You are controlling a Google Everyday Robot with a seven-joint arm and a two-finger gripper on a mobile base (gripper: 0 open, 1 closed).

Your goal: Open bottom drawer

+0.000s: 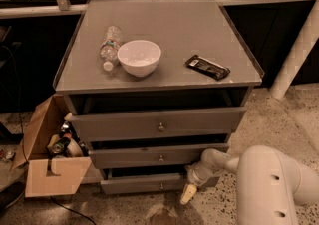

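Observation:
The grey cabinet (164, 25) has three drawer fronts, each slightly out. The bottom drawer (132, 185) is the slimmest, low near the floor, with a small brass knob (161, 186) at its centre; it stands out a little from the cabinet, with a dark gap above it. My gripper (187, 194) is at the drawer's right end, just right of the knob and low by the floor, its pale tip pointing down-left. My white arm (271, 181) reaches in from the lower right.
Above are the middle drawer (129, 158) and the tall top drawer (124, 125). On the cabinet top lie a water bottle (110, 45), a white bowl (139, 57) and a black packet (208, 67). An open cardboard box (50, 171) stands on the floor at the left. A white post (299, 45) is at the right.

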